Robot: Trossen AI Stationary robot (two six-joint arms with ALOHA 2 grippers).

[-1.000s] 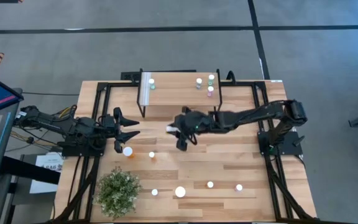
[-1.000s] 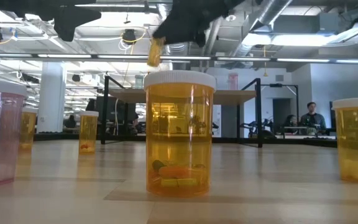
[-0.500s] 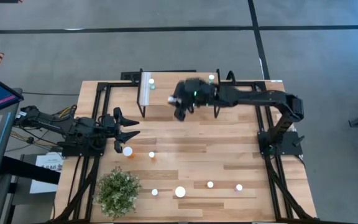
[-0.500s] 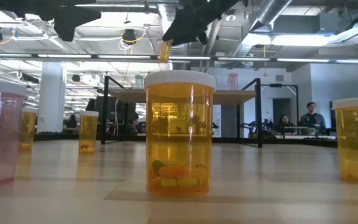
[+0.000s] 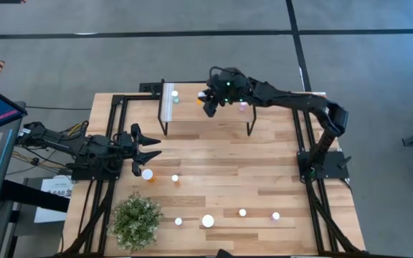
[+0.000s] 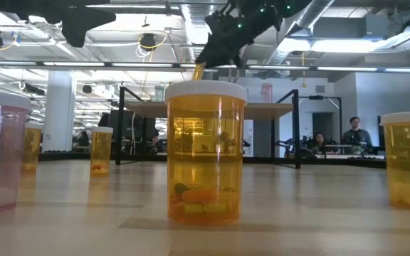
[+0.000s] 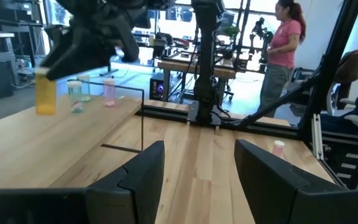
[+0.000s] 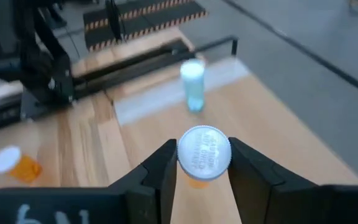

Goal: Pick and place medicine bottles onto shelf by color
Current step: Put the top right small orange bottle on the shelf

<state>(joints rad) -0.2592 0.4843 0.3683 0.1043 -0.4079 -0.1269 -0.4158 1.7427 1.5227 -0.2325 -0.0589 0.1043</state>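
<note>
My right gripper (image 5: pixel 209 102) is over the light-wood shelf (image 5: pixel 199 118), shut on a small orange medicine bottle (image 7: pixel 45 93) with a white cap. A teal bottle (image 8: pixel 192 84) stands on the shelf near its white strip (image 5: pixel 168 104). A teal bottle (image 7: pixel 74 94) and a pink one (image 7: pixel 109 92) stand toward the shelf's right end. More bottles stand on the tabletop: small orange ones (image 5: pixel 147 173), a larger one (image 5: pixel 207 221) and a pink one (image 5: pixel 276 215). My left gripper (image 5: pixel 148 145) waits open at the table's left side. My right gripper pinches the orange bottle at its white cap (image 8: pixel 204 152) between the two fingers (image 8: pixel 163 167), coming in at a slant. The bottle hangs upright below the fingers, lifted clear above the shelf top (image 6: pixel 198 71).
A green bushy plant (image 5: pixel 136 221) sits at the table's near-left corner. Black frame rails (image 5: pixel 113 136) run along the table's left and right sides. In the low view a large orange bottle (image 6: pixel 205 153) stands close in front. A person (image 7: pixel 283 46) stands beyond the table.
My right gripper has carried the orange bottle from over the table's middle up and toward the far edge, and now holds it above the shelf. It has stayed shut on the bottle. The left arm has kept still.
</note>
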